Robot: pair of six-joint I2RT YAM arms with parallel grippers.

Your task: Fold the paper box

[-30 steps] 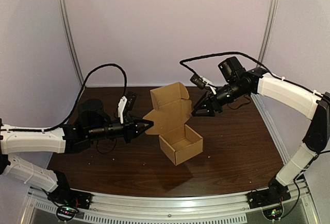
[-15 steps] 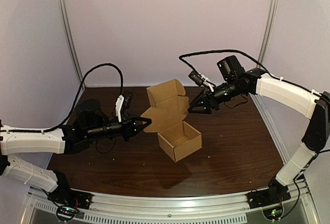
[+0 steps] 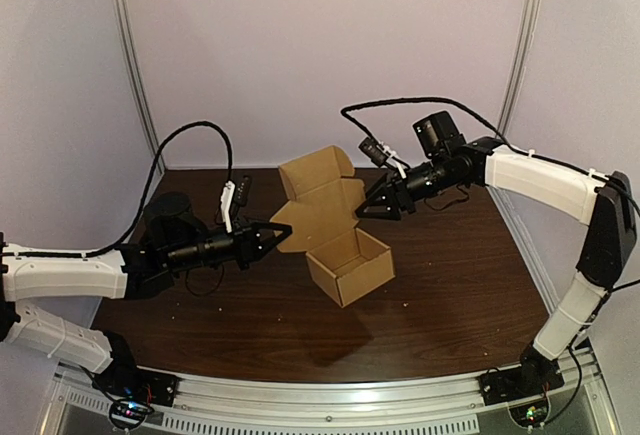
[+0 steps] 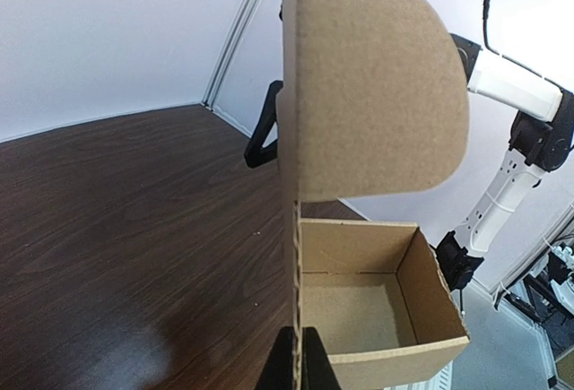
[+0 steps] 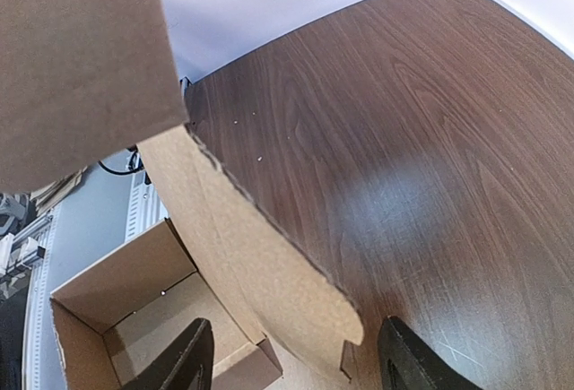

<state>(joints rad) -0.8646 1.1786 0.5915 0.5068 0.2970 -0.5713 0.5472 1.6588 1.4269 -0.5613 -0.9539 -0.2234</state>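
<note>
We see the brown cardboard box (image 3: 350,267) at the centre of the top view. Its open tray is tilted and, as far as we can judge, raised off the dark wooden surface (image 3: 450,285). The left fingers (image 4: 316,370) are pinched tight on a cardboard panel seen edge-on at the bottom of the left wrist view. The right fingers (image 5: 190,359) stand wide, one on either side of a rounded cardboard flap (image 5: 269,264), and are not gripping it. So the box seems to hang from one narrow pinch. We think it could swivel or slip there if the right fingers push the flap before closing. The perforated fold could also tear, leaving a crooked crease.
</note>
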